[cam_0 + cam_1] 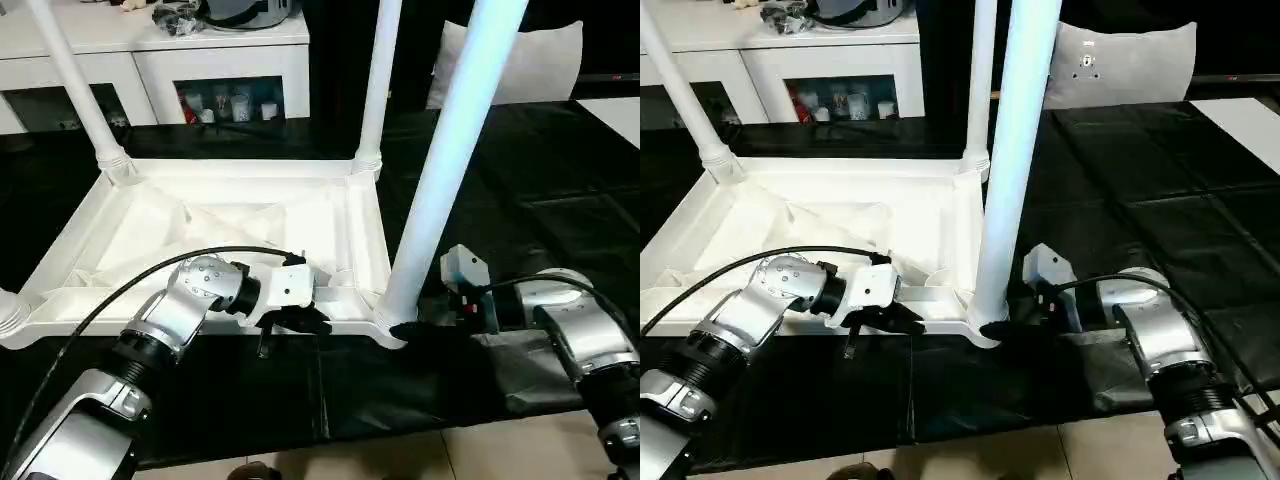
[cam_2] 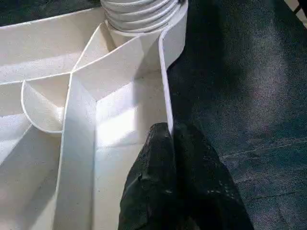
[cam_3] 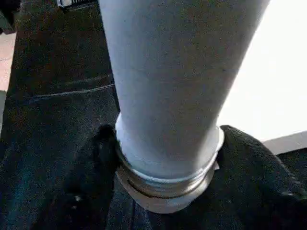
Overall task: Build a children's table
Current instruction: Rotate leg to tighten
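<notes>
White table top (image 1: 210, 225), white legs (image 1: 455, 150), black table covering (image 1: 540, 160), silver forearms (image 1: 165, 325)

Near leg (image 1: 450, 150) ran off the top edge in both head views, upper end unseen; far legs (image 1: 378, 80) likewise cut off. Left corner of table top (image 1: 200, 215) clipped at picture edge. Right gripper (image 1: 408, 330) plainly visible at near leg's base. Cabinet (image 1: 215, 60) contents behind glass too small to identify.
</notes>
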Robot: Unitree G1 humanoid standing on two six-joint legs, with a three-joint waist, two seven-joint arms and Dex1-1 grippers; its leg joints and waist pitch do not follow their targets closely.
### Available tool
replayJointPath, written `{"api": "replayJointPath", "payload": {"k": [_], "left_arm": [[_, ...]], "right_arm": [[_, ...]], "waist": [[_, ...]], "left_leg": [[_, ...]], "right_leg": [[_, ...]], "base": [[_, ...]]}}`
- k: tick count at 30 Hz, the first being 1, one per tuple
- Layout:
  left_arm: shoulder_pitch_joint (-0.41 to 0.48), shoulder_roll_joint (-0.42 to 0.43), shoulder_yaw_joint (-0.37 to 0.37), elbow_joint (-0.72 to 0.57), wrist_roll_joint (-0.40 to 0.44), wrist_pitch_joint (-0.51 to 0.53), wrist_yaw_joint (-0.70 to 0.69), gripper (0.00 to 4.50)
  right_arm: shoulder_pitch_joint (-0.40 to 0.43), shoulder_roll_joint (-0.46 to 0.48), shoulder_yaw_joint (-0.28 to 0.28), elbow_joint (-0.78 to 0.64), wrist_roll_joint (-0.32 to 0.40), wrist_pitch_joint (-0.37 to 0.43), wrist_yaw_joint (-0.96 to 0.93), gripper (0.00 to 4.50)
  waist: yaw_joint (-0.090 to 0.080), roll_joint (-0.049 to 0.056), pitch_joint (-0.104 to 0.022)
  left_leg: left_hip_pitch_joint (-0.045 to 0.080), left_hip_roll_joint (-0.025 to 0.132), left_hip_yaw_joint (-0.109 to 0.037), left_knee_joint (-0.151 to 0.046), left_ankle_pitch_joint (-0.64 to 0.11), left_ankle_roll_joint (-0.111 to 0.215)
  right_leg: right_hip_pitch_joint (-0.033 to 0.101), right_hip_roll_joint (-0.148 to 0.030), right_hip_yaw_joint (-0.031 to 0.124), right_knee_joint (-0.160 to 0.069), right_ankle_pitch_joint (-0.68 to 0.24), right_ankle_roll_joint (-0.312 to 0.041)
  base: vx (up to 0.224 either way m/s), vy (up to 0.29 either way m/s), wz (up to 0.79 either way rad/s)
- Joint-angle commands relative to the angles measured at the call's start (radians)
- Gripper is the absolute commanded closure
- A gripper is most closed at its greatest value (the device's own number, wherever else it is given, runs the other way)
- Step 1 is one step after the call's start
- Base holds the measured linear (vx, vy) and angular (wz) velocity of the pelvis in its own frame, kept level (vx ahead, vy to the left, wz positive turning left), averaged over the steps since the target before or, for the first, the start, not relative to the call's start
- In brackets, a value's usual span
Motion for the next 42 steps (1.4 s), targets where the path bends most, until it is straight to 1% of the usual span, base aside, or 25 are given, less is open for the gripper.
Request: {"api": "replayJointPath", "payload": {"k": [1, 8, 12, 13, 14, 15, 16, 17, 18, 19, 21, 22, 23, 24, 25, 28, 29, 31, 33, 34, 35, 37, 39, 40, 42], "left_arm": [[0.002, -0.010, -0.061, -0.004, 0.022, -0.031, -0.069, 4.50], [0.019, -0.013, -0.052, -0.012, 0.017, -0.015, -0.051, 4.50], [0.035, -0.021, -0.041, -0.026, 0.022, 0.036, -0.006, 4.50], [0.050, -0.053, -0.015, -0.053, 0.013, 0.116, 0.067, 4.50], [0.050, -0.053, -0.015, -0.053, 0.013, 0.116, 0.067, 4.50], [0.058, -0.079, 0.003, -0.074, 0.007, 0.175, 0.119, 4.50], [0.063, -0.109, 0.021, -0.098, -0.002, 0.242, 0.169, 4.50], [0.063, -0.109, 0.021, -0.098, -0.002, 0.242, 0.169, 4.50], [0.064, -0.129, 0.029, -0.107, -0.004, 0.268, 0.200, 4.50], [0.062, -0.164, 0.046, -0.116, -0.006, 0.313, 0.254, 4.50], [0.061, -0.173, 0.050, -0.119, -0.007, 0.324, 0.267, 4.50], [0.050, -0.238, 0.078, -0.123, -0.001, 0.396, 0.367, 4.50], [0.046, -0.253, 0.084, -0.121, 0.002, 0.410, 0.390, 4.50], [0.042, -0.270, 0.090, -0.117, 0.007, 0.425, 0.418, 4.50], [0.042, -0.282, 0.094, -0.121, 0.013, 0.442, 0.440, 4.50], [0.045, -0.307, 0.093, -0.131, 0.037, 0.479, 0.486, 4.50], [0.044, -0.301, 0.083, -0.130, 0.057, 0.470, 0.499, 4.50], [0.045, -0.290, 0.077, -0.130, 0.070, 0.461, 0.505, 4.50], [0.045, -0.267, 0.069, -0.130, 0.084, 0.448, 0.498, 4.50], [0.045, -0.250, 0.063, -0.126, 0.096, 0.433, 0.492, 4.50], [0.044, -0.243, 0.061, -0.123, 0.099, 0.426, 0.488, 4.50], [0.043, -0.216, 0.055, -0.115, 0.110, 0.401, 0.476, 4.50], [0.043, -0.190, 0.059, -0.109, 0.108, 0.386, 0.456, 4.50], [0.044, -0.174, 0.056, -0.106, 0.108, 0.369, 0.438, 4.50], [0.046, -0.149, 0.048, -0.101, 0.109, 0.345, 0.407, 4.50]], "right_arm": [[-0.011, 0.005, -0.005, -0.002, 0.005, -0.003, -0.006, 1.62], [0.015, 0.017, -0.004, -0.020, 0.020, 0.001, 0.005, 1.76], [0.040, 0.040, -0.026, -0.051, 0.056, 0.030, -0.017, 1.78], [0.050, 0.079, -0.039, -0.063, 0.058, 0.070, -0.093, 1.78], [0.050, 0.079, -0.039, -0.063, 0.058, 0.070, -0.093, 1.78], [0.048, 0.111, -0.050, -0.053, 0.047, 0.089, -0.167, 1.78], [0.037, 0.154, -0.071, -0.029, 0.037, 0.108, -0.262, 1.78], [0.037, 0.154, -0.071, -0.029, 0.037, 0.108, -0.262, 1.78], [0.021, 0.186, -0.094, -0.003, 0.037, 0.120, -0.334, 1.78], [-0.003, 0.236, -0.127, 0.036, 0.035, 0.128, -0.440, 1.78], [-0.008, 0.248, -0.135, 0.044, 0.035, 0.130, -0.465, 1.78], [-0.034, 0.309, -0.173, 0.080, 0.036, 0.138, -0.591, 1.78], [-0.038, 0.323, -0.180, 0.086, 0.035, 0.136, -0.619, 1.78], [-0.044, 0.339, -0.188, 0.095, 0.030, 0.129, -0.659, 1.78], [-0.047, 0.351, -0.194, 0.097, 0.024, 0.125, -0.691, 1.78], [-0.059, 0.386, -0.224, 0.111, 0.022, 0.120, -0.773, 1.78], [-0.052, 0.386, -0.225, 0.101, 0.029, 0.118, -0.749, 1.44], [-0.041, 0.379, -0.222, 0.087, 0.029, 0.116, -0.730, 1.44], [-0.026, 0.364, -0.222, 0.069, 0.033, 0.118, -0.697, 1.04], [-0.013, 0.348, -0.220, 0.055, 0.032, 0.114, -0.674, 0.98], [-0.009, 0.342, -0.219, 0.050, 0.032, 0.112, -0.667, 0.98], [0.010, 0.315, -0.220, 0.026, 0.041, 0.105, -0.638, 0.62], [0.028, 0.277, -0.223, -0.001, 0.049, 0.099, -0.593, 0.57], [0.038, 0.253, -0.225, -0.018, 0.057, 0.101, -0.557, 0.41], [0.048, 0.213, -0.226, -0.041, 0.068, 0.104, -0.500, 0.28]], "waist": [[-0.004, -0.011, -0.069], [-0.004, -0.012, -0.069], [-0.004, -0.012, -0.068], [-0.005, -0.011, -0.067], [-0.008, -0.012, -0.065], [-0.009, -0.012, -0.062], [-0.014, -0.012, -0.059], [-0.018, -0.012, -0.058], [-0.029, -0.014, -0.056], [-0.043, -0.013, -0.056], [-0.055, -0.013, -0.056], [-0.071, -0.013, -0.056], [-0.073, -0.015, -0.055], [-0.075, -0.011, -0.058], [-0.085, -0.015, -0.056], [-0.086, -0.013, -0.058], [-0.086, -0.013, -0.059], [-0.084, -0.012, -0.061], [-0.084, -0.012, -0.062], [-0.082, -0.011, -0.064], [-0.081, -0.012, -0.063], [-0.073, -0.010, -0.066], [-0.069, -0.011, -0.066], [-0.064, -0.010, -0.067], [-0.057, -0.011, -0.066]], "left_leg": [[0.022, 0.059, -0.019, -0.069, -0.259, 0.057], [0.022, 0.059, -0.019, -0.068, -0.250, 0.060], [0.021, 0.059, -0.019, -0.070, -0.256, 0.060], [0.022, 0.059, -0.020, -0.071, -0.264, 0.056], [0.022, 0.060, -0.019, -0.073, -0.269, 0.052], [0.022, 0.058, -0.020, -0.073, -0.283, 0.050], [0.025, 0.058, -0.020, -0.076, -0.302, 0.032], [0.030, 0.053, -0.023, -0.075, -0.334, 0.018], [0.026, 0.050, -0.028, -0.077, -0.353, 0.006], [0.025, 0.049, -0.032, -0.078, -0.374, -0.007], [0.024, 0.047, -0.035, -0.078, -0.393, -0.011], [0.018, 0.047, -0.035, -0.079, -0.408, -0.006], [0.020, 0.047, -0.035, -0.077, -0.410, -0.007], [0.025, 0.047, -0.036, -0.075, -0.410, -0.009], [0.022, 0.042, -0.035, -0.073, -0.415, 0.002], [0.020, 0.041, -0.033, -0.072, -0.398, 0.021], [0.020, 0.042, -0.032, -0.072, -0.395, 0.027], [0.018, 0.044, -0.031, -0.073, -0.383, 0.034], [0.015, 0.045, -0.031, -0.074, -0.374, 0.037], [0.013, 0.047, -0.030, -0.075, -0.357, 0.044], [0.012, 0.047, -0.030, -0.075, -0.354, 0.047], [0.015, 0.047, -0.025, -0.072, -0.329, 0.054], [0.014, 0.047, -0.024, -0.071, -0.313, 0.061], [0.012, 0.046, -0.022, -0.069, -0.292, 0.069], [0.012, 0.047, -0.022, -0.069, -0.281, 0.076]], "right_leg": [[0.045, -0.059, 0.041, -0.069, -0.263, -0.234], [0.045, -0.059, 0.041, -0.068, -0.253, -0.232], [0.045, -0.058, 0.040, -0.070, -0.268, -0.229], [0.044, -0.059, 0.041, -0.071, -0.279, -0.228], [0.044, -0.058, 0.041, -0.071, -0.288, -0.227], [0.042, -0.058, 0.040, -0.075, -0.318, -0.222], [0.039, -0.059, 0.041, -0.078, -0.368, -0.211], [0.036, -0.061, 0.039, -0.088, -0.443, -0.190], [0.038, -0.061, 0.035, -0.091, -0.490, -0.168], [0.034, -0.060, 0.033, -0.093, -0.517, -0.154], [0.034, -0.061, 0.030, -0.097, -0.534, -0.144], [0.037, -0.060, 0.030, -0.099, -0.538, -0.131], [0.031, -0.059, 0.029, -0.100, -0.538, -0.135], [0.029, -0.061, 0.030, -0.102, -0.534, -0.137], [0.028, -0.057, 0.026, -0.108, -0.540, -0.133], [0.028, -0.058, 0.028, -0.111, -0.532, -0.127], [0.027, -0.056, 0.029, -0.111, -0.515, -0.131], [0.029, -0.056, 0.031, -0.106, -0.474, -0.143], [0.031, -0.055, 0.032, -0.103, -0.443, -0.153], [0.035, -0.055, 0.034, -0.096, -0.387, -0.170], [0.036, -0.054, 0.034, -0.095, -0.377, -0.173], [0.036, -0.055, 0.037, -0.092, -0.332, -0.189], [0.040, -0.056, 0.038, -0.089, -0.309, -0.194], [0.042, -0.057, 0.038, -0.087, -0.292, -0.201], [0.044, -0.056, 0.037, -0.087, -0.296, -0.192]], "base": [[0.000, 0.000, 0.00], [0.000, 0.000, 0.00], [0.000, 0.000, 0.00], [0.000, 0.000, 0.00], [0.000, 0.000, 0.00], [0.000, 0.000, 0.00], [0.000, 0.000, 0.00], [0.000, 0.000, 0.00], [0.000, 0.000, 0.00], [0.000, 0.000, 0.00], [0.000, 0.000, 0.00], [0.000, 0.000, 0.00], [0.000, 0.000, 0.00], [0.000, 0.000, 0.00], [0.000, 0.000, 0.00], [0.000, 0.000, 0.00], [0.000, 0.000, 0.00], [0.000, 0.000, 0.00], [0.000, 0.000, 0.00], [0.000, 0.000, 0.00], [0.000, 0.000, 0.00], [0.000, 0.000, 0.00], [0.000, 0.000, 0.00], [0.000, 0.000, 0.00], [0.000, 0.000, 0.00]]}}
